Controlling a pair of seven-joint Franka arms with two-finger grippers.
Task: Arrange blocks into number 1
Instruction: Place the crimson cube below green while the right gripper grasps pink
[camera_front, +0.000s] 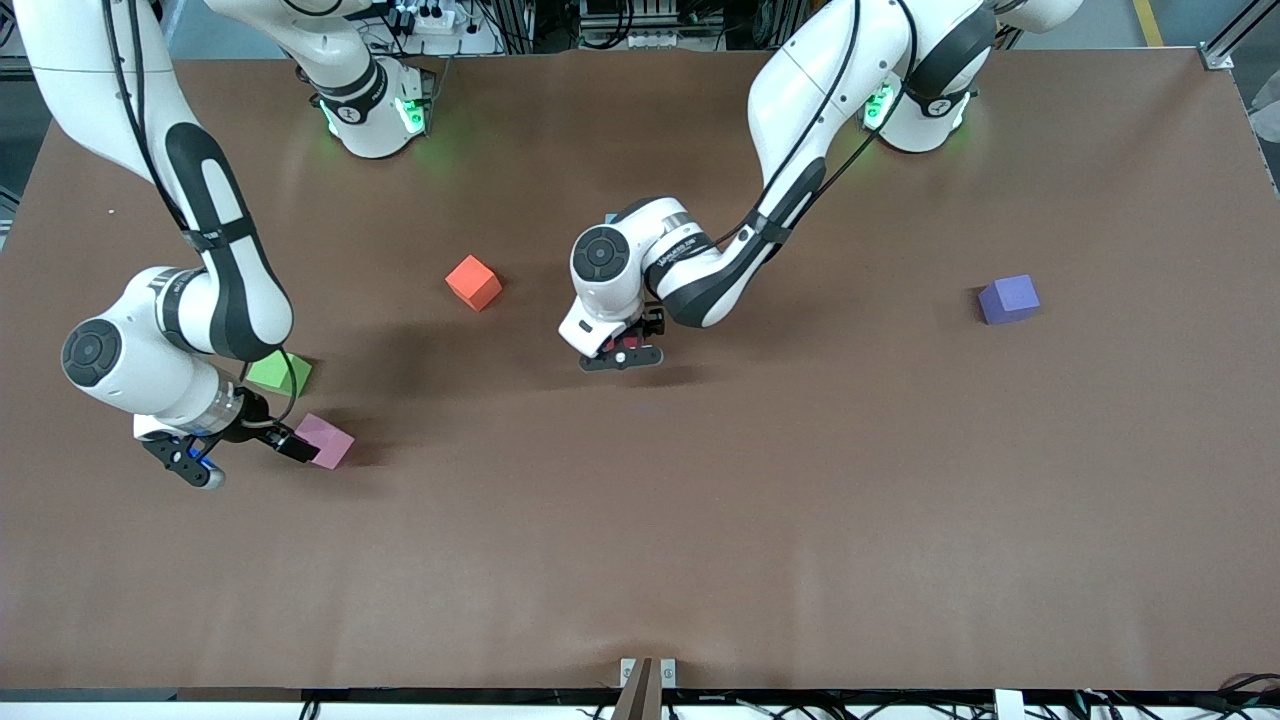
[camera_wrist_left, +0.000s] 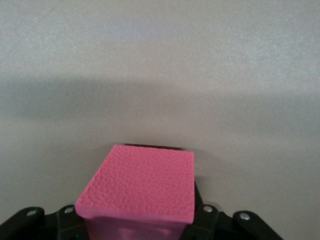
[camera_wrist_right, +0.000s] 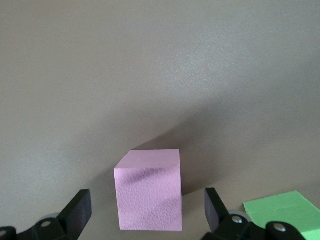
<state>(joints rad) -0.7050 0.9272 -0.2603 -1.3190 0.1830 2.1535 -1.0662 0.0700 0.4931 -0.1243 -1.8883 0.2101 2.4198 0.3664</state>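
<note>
While left gripper (camera_wrist_left: 145, 220) clamps a pebbled pink cube (camera_wrist_left: 142, 187), right gripper (camera_wrist_right: 147, 212) gapes.

You have two glossy white arms with rounded shells and black bands at the joints. Each round base glows green beside the table (camera_front: 900, 520) edge nearest the robots. Black cables run along both arms, strapped on with dark ties. A round black cap closes each wrist joint. The left gripper (camera_front: 622, 358) is black with a touch of red; the right gripper (camera_front: 240, 455) is black with a blue spot. Silver screws sit in the black finger mounts.
</note>
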